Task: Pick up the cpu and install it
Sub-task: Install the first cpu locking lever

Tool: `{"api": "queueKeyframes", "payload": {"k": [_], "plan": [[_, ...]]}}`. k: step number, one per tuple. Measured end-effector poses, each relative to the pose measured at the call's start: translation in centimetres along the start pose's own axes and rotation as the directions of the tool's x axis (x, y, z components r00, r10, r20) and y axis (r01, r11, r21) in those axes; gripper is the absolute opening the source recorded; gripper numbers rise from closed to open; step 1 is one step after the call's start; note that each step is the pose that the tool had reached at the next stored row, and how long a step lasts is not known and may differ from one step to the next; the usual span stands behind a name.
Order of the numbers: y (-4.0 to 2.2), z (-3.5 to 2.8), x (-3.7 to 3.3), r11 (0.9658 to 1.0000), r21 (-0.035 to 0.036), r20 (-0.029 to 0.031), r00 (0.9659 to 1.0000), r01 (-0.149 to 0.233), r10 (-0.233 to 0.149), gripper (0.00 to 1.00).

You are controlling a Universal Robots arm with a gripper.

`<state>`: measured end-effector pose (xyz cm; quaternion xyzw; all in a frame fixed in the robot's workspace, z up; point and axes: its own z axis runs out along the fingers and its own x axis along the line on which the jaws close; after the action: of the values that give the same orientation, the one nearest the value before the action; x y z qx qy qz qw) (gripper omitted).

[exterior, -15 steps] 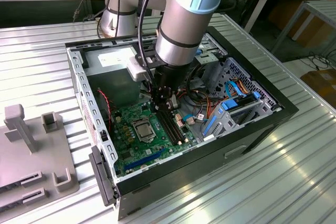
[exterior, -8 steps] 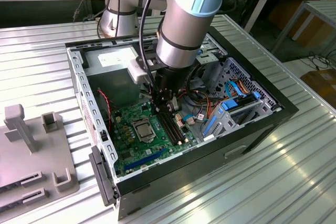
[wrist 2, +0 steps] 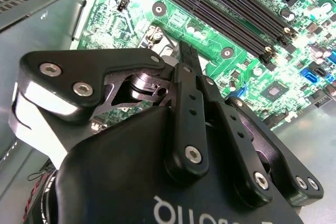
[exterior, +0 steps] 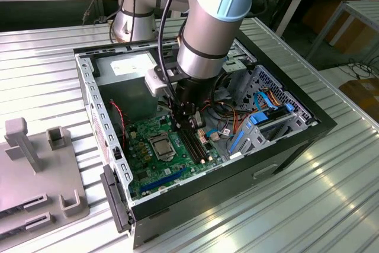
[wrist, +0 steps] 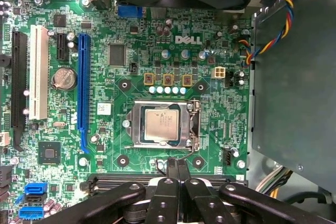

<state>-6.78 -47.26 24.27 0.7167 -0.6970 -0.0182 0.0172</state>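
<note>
Although the task speaks of picking up the cpu (wrist: 162, 125), the chip already lies flat in its socket frame (wrist: 164, 124) near the middle of the green motherboard (wrist: 126, 51), its silver-grey top facing up and its edges squared with the frame, which suggests it is seated where it belongs. The end effector (wrist: 177, 170) hangs just above the board, beside the socket on the side of the long black memory slots (wrist 2: 231, 9), and in both wrist views its two fingers (wrist 2: 189, 59) are pressed together with nothing between them, so it is clenched and empty. It does not touch the chip; a narrow strip of board lies between the fingertips and the frame. In the exterior view the arm (exterior: 207, 22) reaches straight down into the open computer case (exterior: 296, 140), which lies on its side on the ribbed metal desk (exterior: 331, 205) so that the board faces upward and can be reached from above.
</note>
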Motion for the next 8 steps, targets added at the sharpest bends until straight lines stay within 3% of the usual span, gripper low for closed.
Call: {"api": "queueKeyframes", "payload": {"k": [8], "plan": [[-0.01, 0.33, 0.42, 1.0, 0.0, -0.0019, 1.0, 0.0, 0.0, 0.11]]}}
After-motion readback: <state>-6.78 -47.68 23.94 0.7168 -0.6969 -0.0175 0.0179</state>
